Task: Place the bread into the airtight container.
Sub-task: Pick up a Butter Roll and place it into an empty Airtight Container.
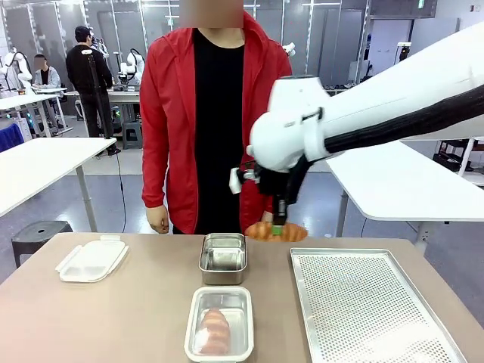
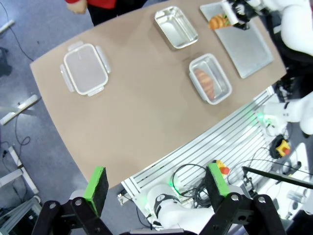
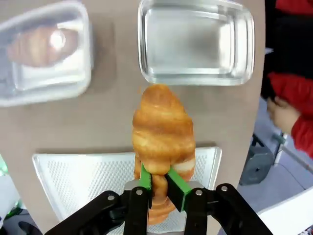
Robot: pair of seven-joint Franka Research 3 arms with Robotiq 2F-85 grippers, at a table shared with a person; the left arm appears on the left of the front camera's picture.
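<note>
Right gripper (image 3: 159, 182) clamps bread (image 3: 163, 128) aloft

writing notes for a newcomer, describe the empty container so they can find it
Start at the brown table, at its middle, in front of the person in red. Two containers sit there; the empty container is the one nearer the person, while the other container already holds bread.

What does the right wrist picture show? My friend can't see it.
The right gripper pinches a croissant between its green pads, above a brown table. Beyond it sit an empty container and a second container with a pastry inside. A white tray lies near the gripper, and a person's hand shows at the right edge.
</note>
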